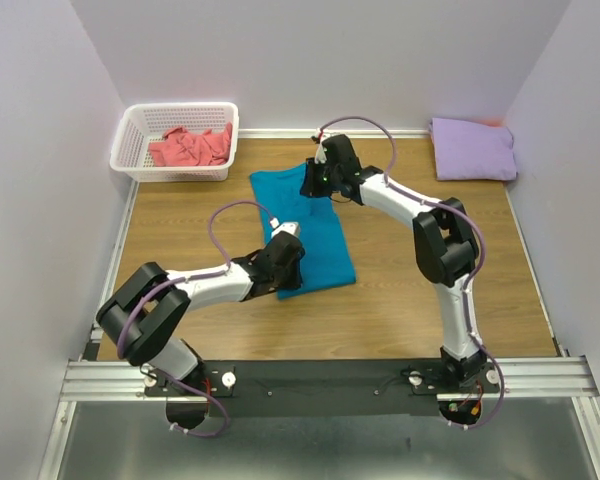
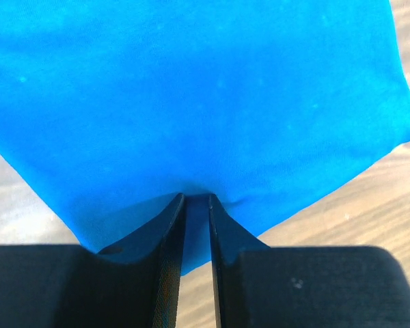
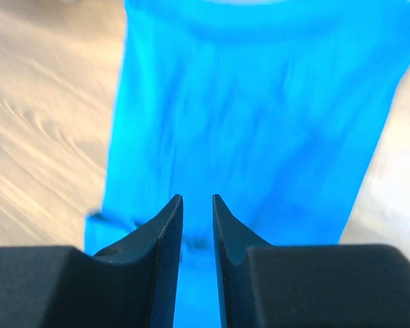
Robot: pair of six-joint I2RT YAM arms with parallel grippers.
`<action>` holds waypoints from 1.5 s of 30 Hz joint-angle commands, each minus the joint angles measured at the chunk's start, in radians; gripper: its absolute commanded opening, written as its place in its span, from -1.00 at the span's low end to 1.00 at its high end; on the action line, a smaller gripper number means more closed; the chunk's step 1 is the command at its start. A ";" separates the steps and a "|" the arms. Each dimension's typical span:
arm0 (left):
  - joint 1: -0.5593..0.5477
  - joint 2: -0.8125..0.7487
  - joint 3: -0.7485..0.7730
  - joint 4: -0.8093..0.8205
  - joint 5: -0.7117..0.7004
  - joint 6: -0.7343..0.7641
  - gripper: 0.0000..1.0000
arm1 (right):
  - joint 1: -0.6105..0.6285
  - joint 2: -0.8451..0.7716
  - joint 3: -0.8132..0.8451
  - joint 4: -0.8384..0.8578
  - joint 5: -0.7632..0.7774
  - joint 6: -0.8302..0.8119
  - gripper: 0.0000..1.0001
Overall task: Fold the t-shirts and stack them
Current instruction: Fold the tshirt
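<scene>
teal shirt (image 1: 320,235): on the wood surface (image 1: 410,300), mid-scene, folded into a long narrow strip running from the far side toward the arms, near end angled a bit right.
left hand (image 1: 288,270): at the near-left corner of the teal shirt, down on the cloth.
left hand state: closed on the teal shirt. In the wrist view both fingers (image 2: 171,225) are almost together with a fold of teal cloth pinched in the slit, and the cloth puckers at the tips.
right hand (image 1: 315,182): at the far end of the teal shirt, over its far edge.
right hand state: fingers (image 3: 167,225) close together, narrow gap, teal cloth showing in it. The wrist view is blurred, so cannot tell if the cloth is actually clamped.
pink shirt (image 1: 190,147): crumpled inside the white basket (image 1: 180,106), far-left corner of the surface.
lavender shirt (image 1: 470,148): folded flat, far-right corner by the wall, well apart from the teal shirt.
stack: the three shirts lie apart, none on top of another.
</scene>
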 commanded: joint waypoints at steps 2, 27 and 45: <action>-0.012 -0.055 -0.042 -0.098 0.003 -0.028 -0.43 | -0.011 0.037 0.082 0.018 0.009 -0.026 -0.38; 0.092 -0.339 -0.324 0.123 0.229 -0.244 -0.46 | -0.094 -0.474 -1.036 0.599 -0.678 0.207 -0.33; 0.113 -0.644 -0.373 -0.069 0.114 -0.359 -0.45 | -0.137 -0.629 -1.155 0.703 -0.705 0.385 -0.27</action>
